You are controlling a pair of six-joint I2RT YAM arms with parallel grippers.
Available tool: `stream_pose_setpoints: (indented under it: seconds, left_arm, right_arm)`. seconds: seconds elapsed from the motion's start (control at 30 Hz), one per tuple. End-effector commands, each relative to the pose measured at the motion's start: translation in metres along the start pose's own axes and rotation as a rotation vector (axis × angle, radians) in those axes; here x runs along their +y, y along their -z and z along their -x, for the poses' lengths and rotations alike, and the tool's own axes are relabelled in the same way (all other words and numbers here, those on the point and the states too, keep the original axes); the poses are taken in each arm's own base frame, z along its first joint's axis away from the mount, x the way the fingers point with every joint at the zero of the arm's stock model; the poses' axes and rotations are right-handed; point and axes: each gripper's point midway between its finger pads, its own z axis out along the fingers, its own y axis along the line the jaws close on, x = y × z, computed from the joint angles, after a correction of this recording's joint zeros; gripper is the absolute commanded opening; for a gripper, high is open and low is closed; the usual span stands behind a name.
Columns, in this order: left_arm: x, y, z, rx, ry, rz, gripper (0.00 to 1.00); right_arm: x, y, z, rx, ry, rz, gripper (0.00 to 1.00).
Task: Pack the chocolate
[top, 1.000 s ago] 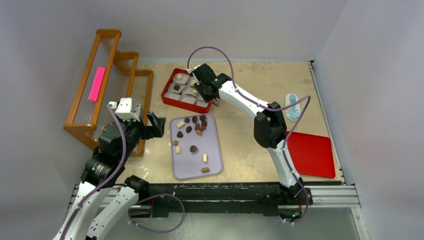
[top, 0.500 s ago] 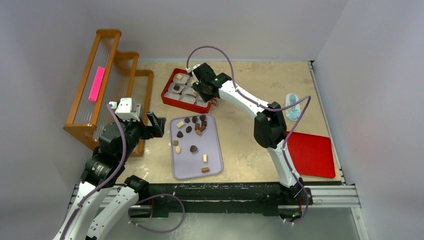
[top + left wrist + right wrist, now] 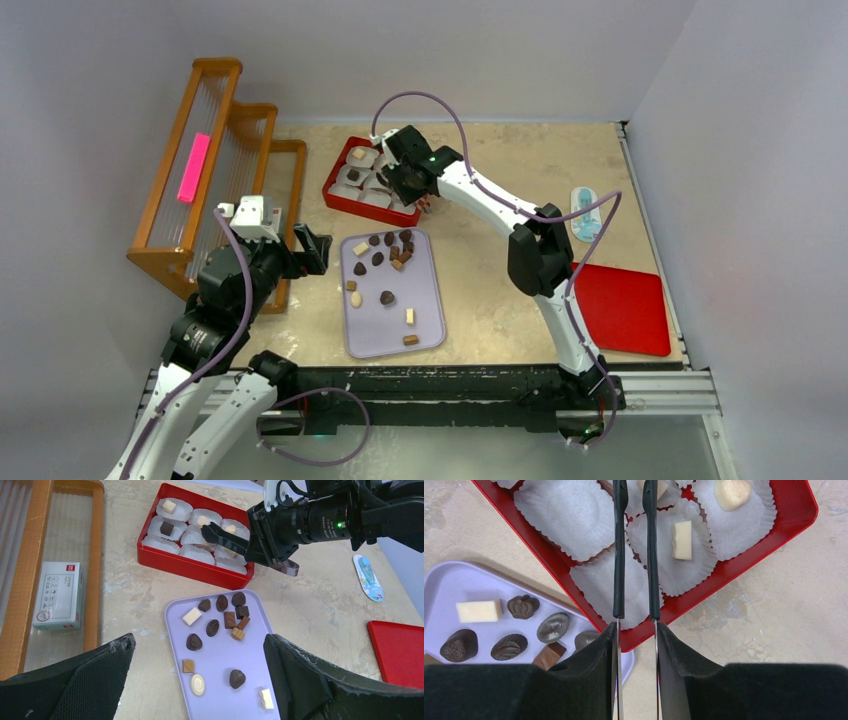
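While the right gripper (image 3: 636, 630) was clamped on the tongs (image 3: 619, 555), it held them over the box (image 3: 190, 569), which sat at 12 o'clock from the tray (image 3: 220, 700). The tong arms ran nearly parallel, close together, above the paper cups (image 3: 569, 515). I could not tell whether a piece sat between the tips. Most of the chocolate (image 3: 212, 627) lay loose on the tray, dark, tan and cream pieces mixed. A few cream ones and one dark one already sat in cups. The left gripper (image 3: 199, 640) hovered wide open and empty at 9 o'clock from the tray.

From where I stood, the step looked like placing into the box. To do it well, I judged, the tips should be centred over a vacant cup. They should go low before the squeeze is eased, so that nothing bounces out. The thin paper would crumple easily, so the tongs should stay off the cup walls and lift straight up.
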Motion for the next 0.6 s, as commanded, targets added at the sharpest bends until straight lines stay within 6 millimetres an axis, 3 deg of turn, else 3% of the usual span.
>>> stream_pose_setpoints:
  seconds: [0.0,0.2,0.37,0.57]
  left_arm:
    - [-0.005,-0.001,0.01,-0.042,0.013,-0.017,1.0]
    - [-0.005,-0.001,0.01,-0.04,0.013,-0.019,1.0]
    - [-0.006,0.0,0.01,-0.039,0.013,-0.023,1.0]
    - [-0.005,0.005,0.013,-0.061,0.017,-0.025,1.0]
  right_arm:
    - [0.007,0.008,0.027,-0.085,-0.033,0.054,0.33]
    - [0.019,0.025,0.042,-0.14,-0.035,0.13,0.33]
    - [0.018,0.06,0.05,-0.19,-0.043,0.144,0.33]
    - [0.029,0.095,0.027,-0.178,-0.032,0.195,0.33]
